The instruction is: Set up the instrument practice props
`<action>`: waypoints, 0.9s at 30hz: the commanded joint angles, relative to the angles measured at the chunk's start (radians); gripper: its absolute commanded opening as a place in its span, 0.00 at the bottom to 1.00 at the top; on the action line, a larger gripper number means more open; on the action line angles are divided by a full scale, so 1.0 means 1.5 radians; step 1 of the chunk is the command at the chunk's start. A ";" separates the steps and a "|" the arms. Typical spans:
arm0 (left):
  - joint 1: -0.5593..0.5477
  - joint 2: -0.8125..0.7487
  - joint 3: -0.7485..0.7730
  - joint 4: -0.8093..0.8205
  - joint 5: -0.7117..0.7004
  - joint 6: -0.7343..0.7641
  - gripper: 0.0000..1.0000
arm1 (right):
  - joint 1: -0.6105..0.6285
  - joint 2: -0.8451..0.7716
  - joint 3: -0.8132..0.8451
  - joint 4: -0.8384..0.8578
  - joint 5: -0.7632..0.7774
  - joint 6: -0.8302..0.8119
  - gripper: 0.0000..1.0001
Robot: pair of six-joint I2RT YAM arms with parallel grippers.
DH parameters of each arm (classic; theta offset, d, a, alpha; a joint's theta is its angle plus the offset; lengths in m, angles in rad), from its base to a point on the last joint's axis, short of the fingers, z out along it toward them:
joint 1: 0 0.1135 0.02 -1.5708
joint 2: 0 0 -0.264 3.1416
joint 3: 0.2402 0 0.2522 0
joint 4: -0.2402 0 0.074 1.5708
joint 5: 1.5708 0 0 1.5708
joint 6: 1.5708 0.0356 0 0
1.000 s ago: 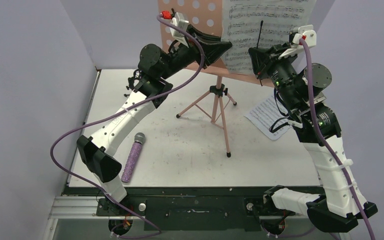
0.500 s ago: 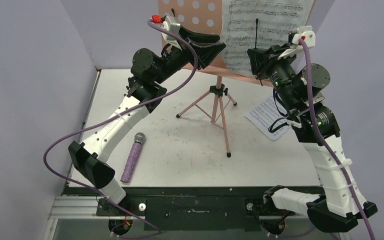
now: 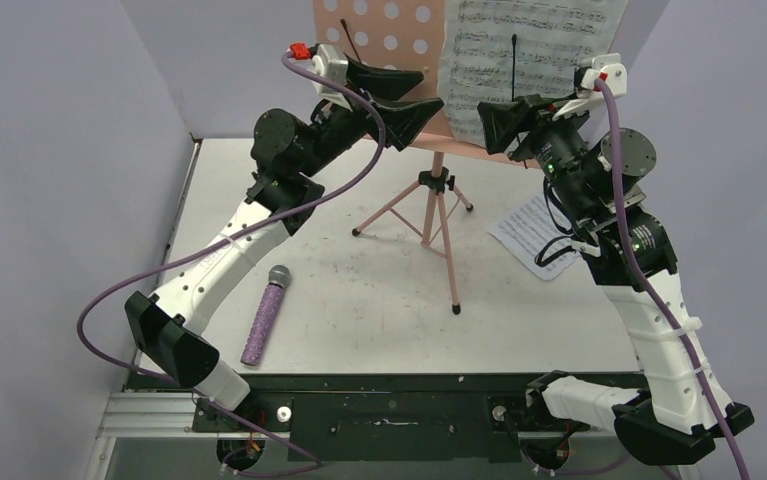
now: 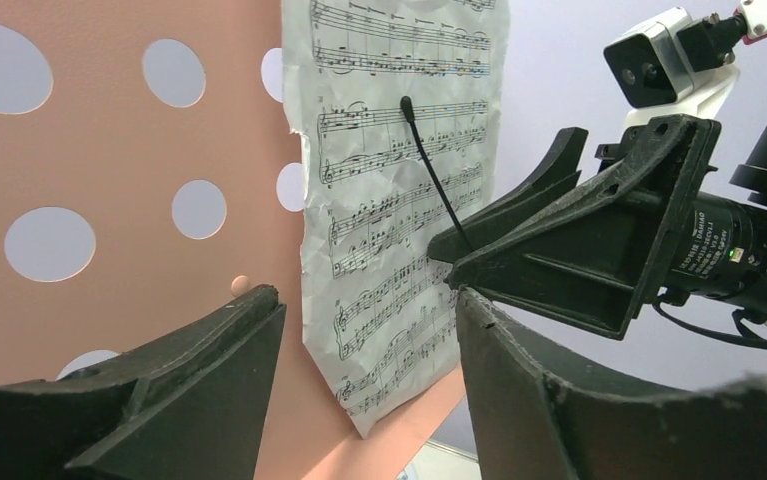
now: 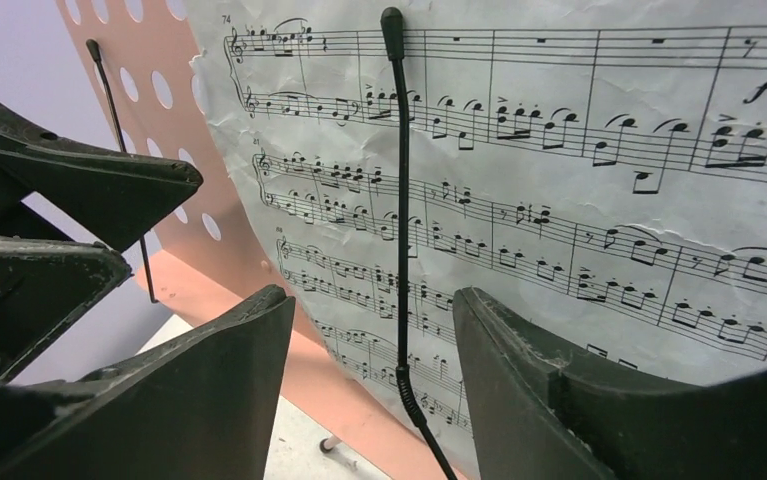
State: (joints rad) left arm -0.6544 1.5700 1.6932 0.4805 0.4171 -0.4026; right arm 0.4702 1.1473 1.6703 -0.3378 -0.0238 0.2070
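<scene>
Up at 12 o'clock on the worktop (image 3: 359, 290) stands the pink music stand (image 3: 437, 186), with a sheet-music page (image 3: 539, 45) leaning on its front. Just before it, the left claw (image 3: 431, 87) and the right claw (image 3: 489, 125) both hang spread wide, holding nothing. Another page (image 3: 531, 232) lies flat at 3 o'clock, and the purple microphone (image 3: 266, 316) lies at 8 o'clock.

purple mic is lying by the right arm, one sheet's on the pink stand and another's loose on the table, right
No: the purple mic lies on the table by the left arm, not the right, as the top external view shows. One sheet is up on the pink stand and a second sheet lies loose on the table.
</scene>
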 commanded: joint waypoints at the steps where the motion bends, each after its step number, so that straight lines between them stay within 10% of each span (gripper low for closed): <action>1: 0.005 -0.039 -0.014 0.057 -0.001 0.020 0.64 | 0.000 -0.018 0.002 0.032 0.011 0.003 0.64; 20: 0.005 -0.105 -0.160 0.239 -0.001 0.090 0.96 | 0.000 -0.035 -0.003 0.055 0.008 -0.005 1.00; 27: 0.005 -0.140 -0.190 0.226 -0.010 0.134 0.97 | 0.000 -0.031 0.019 0.061 -0.029 -0.015 0.90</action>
State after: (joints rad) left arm -0.6525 1.4223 1.4208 0.7731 0.4183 -0.2577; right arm 0.4702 1.1133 1.6657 -0.2985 -0.0265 0.2012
